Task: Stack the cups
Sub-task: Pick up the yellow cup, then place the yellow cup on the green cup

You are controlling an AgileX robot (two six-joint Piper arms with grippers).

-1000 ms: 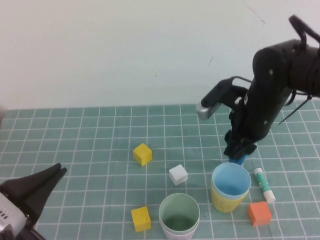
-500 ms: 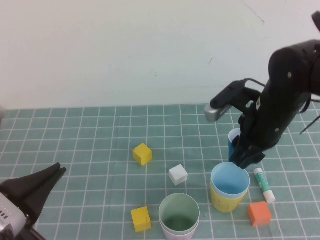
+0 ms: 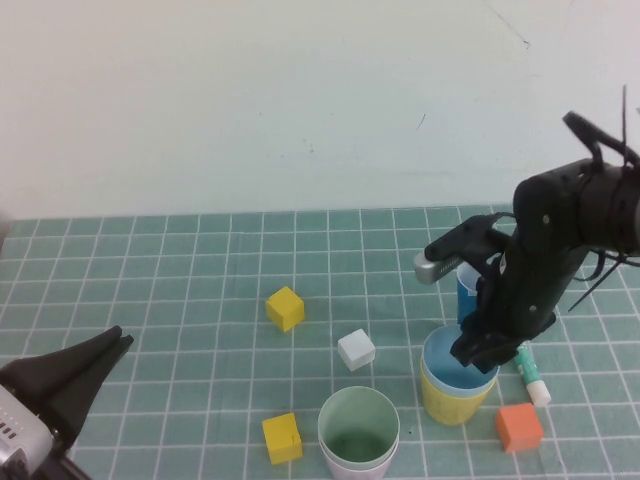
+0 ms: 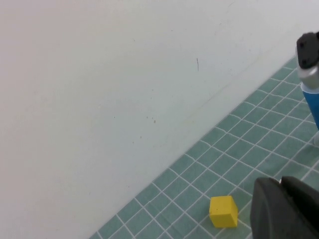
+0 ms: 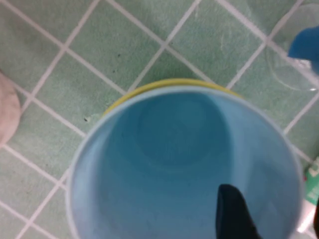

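Stacking: light blue cup nested in yellow cup, near right; green-in-pink pair left of it.
Right gripper: jaws spread at blue rim.
Left gripper: pressed together, near left.
Handling: light, thin plastic; pinch rim.

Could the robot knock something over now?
Maybe.

1. The right gripper hangs with open jaws at the rim of the light blue cup, nested in the yellow cup. One finger is inside; lifting crookedly could tip both.

2. The dark blue cup stands just behind that arm and might get bumped.

The left gripper, shut, is far off at the table's near left.
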